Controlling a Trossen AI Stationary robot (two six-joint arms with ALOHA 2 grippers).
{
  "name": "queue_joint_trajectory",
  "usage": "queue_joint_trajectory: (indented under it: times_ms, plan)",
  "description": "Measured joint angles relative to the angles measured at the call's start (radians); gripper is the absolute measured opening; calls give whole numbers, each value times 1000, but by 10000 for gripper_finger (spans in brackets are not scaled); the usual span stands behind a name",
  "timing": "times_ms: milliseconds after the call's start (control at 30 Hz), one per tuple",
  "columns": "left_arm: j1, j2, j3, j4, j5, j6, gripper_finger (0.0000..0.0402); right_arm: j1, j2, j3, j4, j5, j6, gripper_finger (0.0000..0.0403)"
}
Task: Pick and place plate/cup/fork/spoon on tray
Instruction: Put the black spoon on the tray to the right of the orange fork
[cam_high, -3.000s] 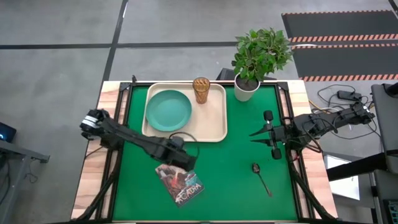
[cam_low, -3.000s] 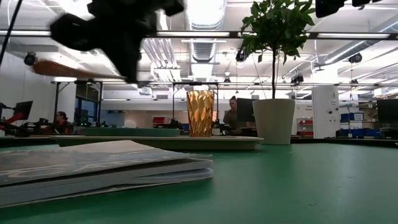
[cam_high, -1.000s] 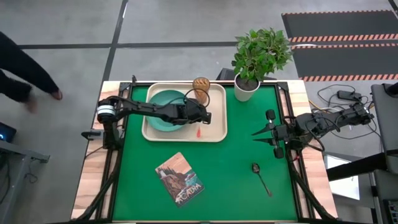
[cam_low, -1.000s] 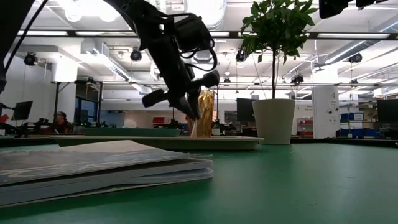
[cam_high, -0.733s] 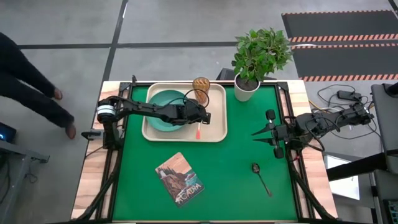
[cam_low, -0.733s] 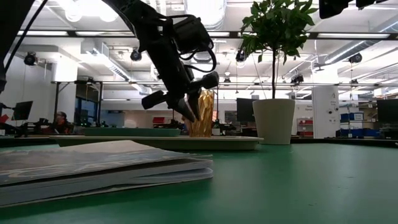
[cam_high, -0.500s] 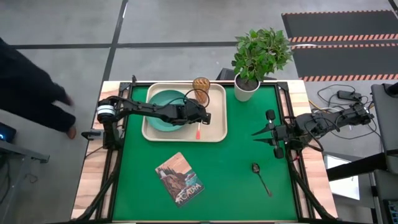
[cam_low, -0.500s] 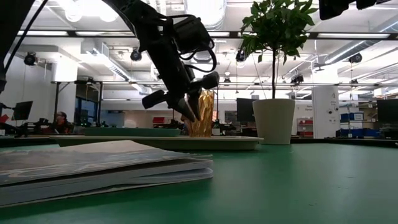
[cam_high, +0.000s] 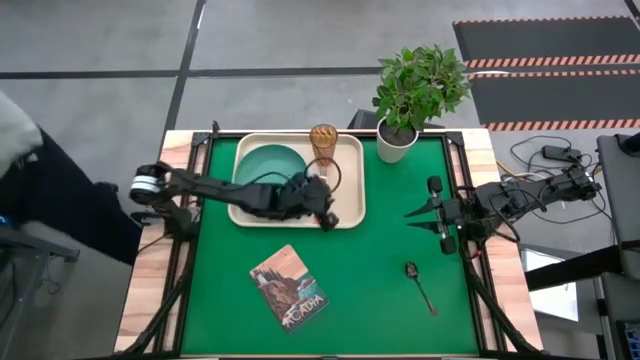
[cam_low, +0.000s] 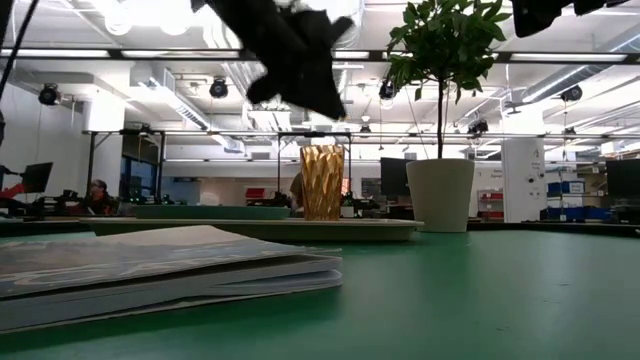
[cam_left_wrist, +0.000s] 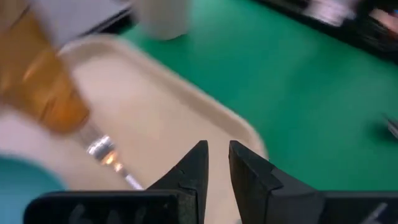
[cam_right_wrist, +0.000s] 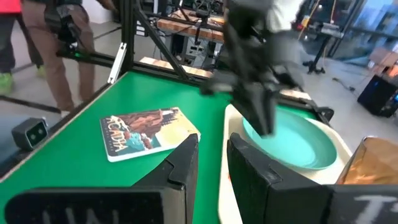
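My left fingers (cam_high: 322, 213) hover over the cream-beige rectangular tray (cam_high: 351, 205), nearly closed and empty. The fork (cam_left_wrist: 111, 158), silver tines showing, lies on the tray beside the amber ribbed cup (cam_high: 323, 143) and teal round plate (cam_high: 262, 172). The dark metal spoon (cam_high: 419, 283) lies on the green desk near my right fingers (cam_high: 430, 218), narrowly parted, empty.

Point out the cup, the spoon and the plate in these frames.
cup (cam_high: 323, 143): high view, on its ribbed amber body, standing on the tray.
spoon (cam_high: 411, 269): high view, on its oval bowl, lying on the green mat.
plate (cam_right_wrist: 297, 145): right wrist view, on its teal inner surface.
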Motion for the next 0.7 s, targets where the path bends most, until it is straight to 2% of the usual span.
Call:
queue_joint_trajectory:
  times_ms: [167, 300, 400, 567, 700]
  plan:
    - [-136, -75, -2, 21, 1, 246, 45, 0, 4, 0, 1, 0, 91, 75]
    - [-225, -125, -28, 59, 1, 344, 45, 0, 39, 0, 15, -2, 191, 75]
    - [-277, -170, -90, 157, 1, 413, 44, 2, 100, 0, 46, -3, 259, 75]
    - [-305, -254, -214, 289, 2, 459, 44, 19, 252, 0, 121, -12, 378, 75]
    - [-305, -329, -298, 300, 0, 460, 44, 41, 373, 8, 121, -51, 517, 75]
